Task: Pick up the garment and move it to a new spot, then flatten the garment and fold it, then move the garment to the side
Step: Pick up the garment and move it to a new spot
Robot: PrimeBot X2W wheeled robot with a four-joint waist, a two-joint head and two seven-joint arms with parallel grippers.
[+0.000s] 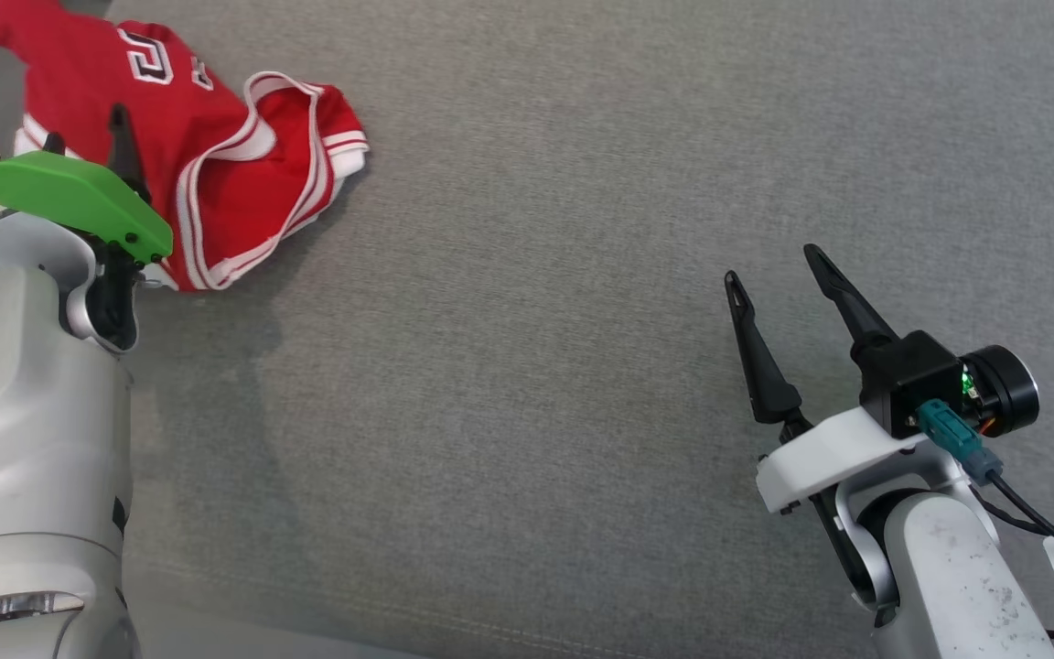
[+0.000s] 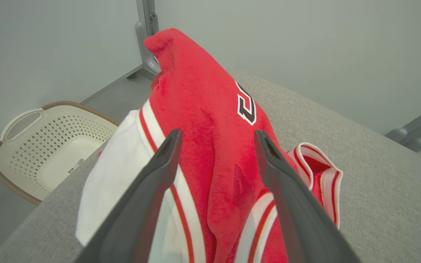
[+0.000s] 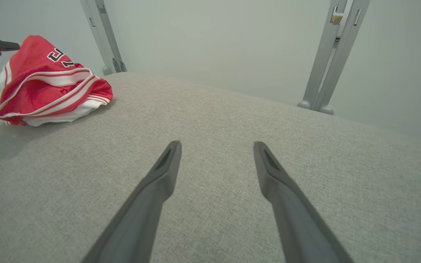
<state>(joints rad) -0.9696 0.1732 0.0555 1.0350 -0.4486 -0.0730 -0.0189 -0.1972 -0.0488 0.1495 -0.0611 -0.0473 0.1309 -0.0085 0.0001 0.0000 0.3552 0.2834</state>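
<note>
While both hands stand wide open, I report the scene as follows.

The garment [image 1: 216, 156] is red with white trim and black-and-white lettering. It lies crumpled in a heap at the far left corner of the grey surface [image 1: 536, 366], close to the left edge. Its white part faces that edge, and one striped opening gapes toward the middle of the surface.

My left hand [image 2: 217, 133] is over the heap, fingers spread apart with a red fold showing between them. It grips nothing. I cannot tell whether the fingertips touch the cloth.

My right hand [image 1: 771, 262] is above bare surface on the right, well apart from the garment. Its fingers are spread and it holds nothing.

A pale perforated basket [image 2: 49, 138] with a brown rim stands on the floor below the surface's left edge, near the garment. Grey metal posts [image 3: 323, 62] rise behind the far edge, against a plain wall.
</note>
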